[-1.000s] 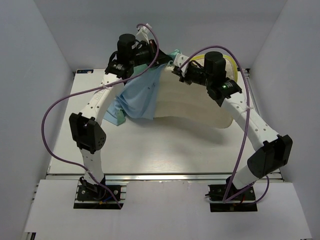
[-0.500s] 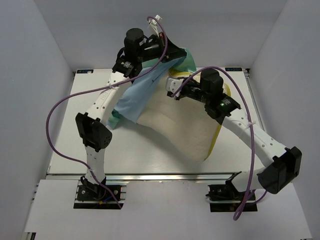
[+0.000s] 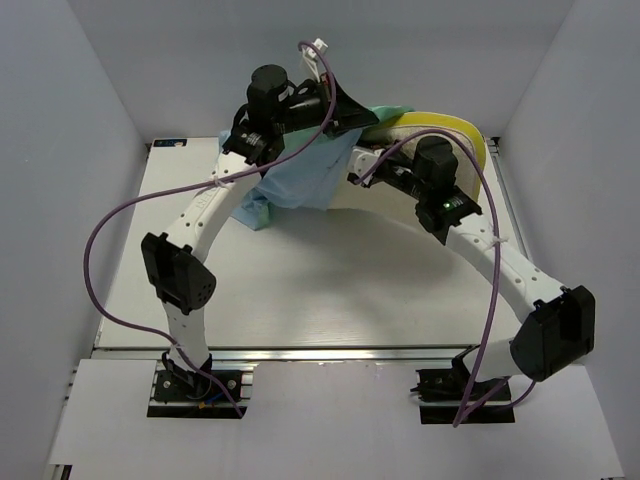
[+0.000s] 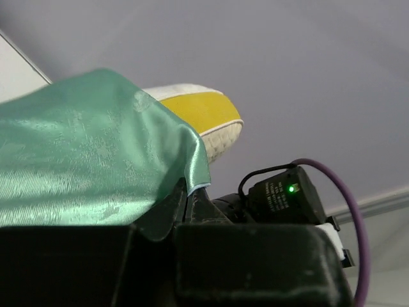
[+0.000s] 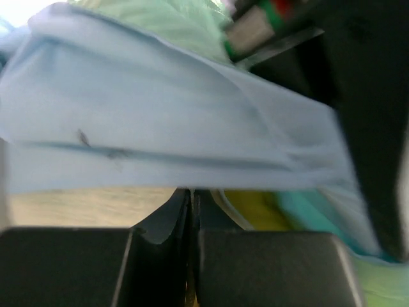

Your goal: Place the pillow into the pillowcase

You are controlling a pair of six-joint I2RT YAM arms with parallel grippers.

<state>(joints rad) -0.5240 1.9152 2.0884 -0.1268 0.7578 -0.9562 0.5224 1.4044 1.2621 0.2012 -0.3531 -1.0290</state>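
Note:
The pillowcase hangs light blue side out at the back of the table, with a mint-green fold on top. My left gripper is raised and shut on its satin edge; the left wrist view shows the jaws pinching the hem. My right gripper is shut at the blue cloth, which covers its fingertips. The pillow lies at the back right, its yellow edge up, and its left end goes under the pillowcase. The pillow also shows in the left wrist view.
The white table is boxed in by grey walls on the left, back and right. Purple cables loop off both arms. The right arm's wrist camera sits just past the left gripper's fingers.
The pillow hung down toward the front right half a second ago; it has swung back up to the back right. The left gripper has stayed raised, and the blue cloth is bunched closer under it.

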